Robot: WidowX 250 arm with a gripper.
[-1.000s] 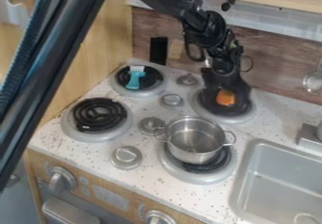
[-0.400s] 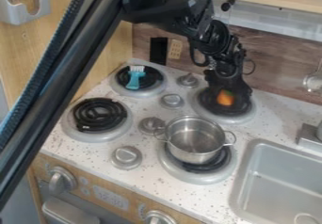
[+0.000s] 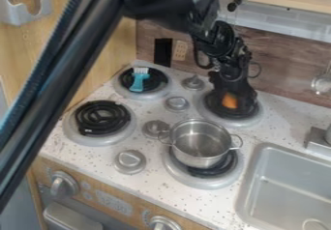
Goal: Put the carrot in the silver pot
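Gripper (image 3: 231, 96): black, hanging down at the coil burner (image 3: 212, 116) near the far edge of the white speckled countertop (image 3: 275, 113), on the sink side. Grasping, clenched or released: cannot tell from here.

Carrot (image 3: 229, 101): orange part visible low at the gripper, over that same burner's coil; outside the pot. Contact with the coil: cannot tell.

Silver pot (image 3: 200, 144): upright on the burner directly nearer the front edge, a loop handle at each side, just beside the sink (image 3: 284, 183). The sink is set in at the countertop's right-hand side.

Other items: teal brush (image 3: 138, 82) lying on the burner by the far left corner, white bristles pointing to the far edge. Another black coil (image 3: 102, 117) toward the left edge, nearer the front. Four round silver pieces (image 3: 130, 162) sit among the burners. Metal strainer (image 3: 322, 84) against the wood-grain wall behind.
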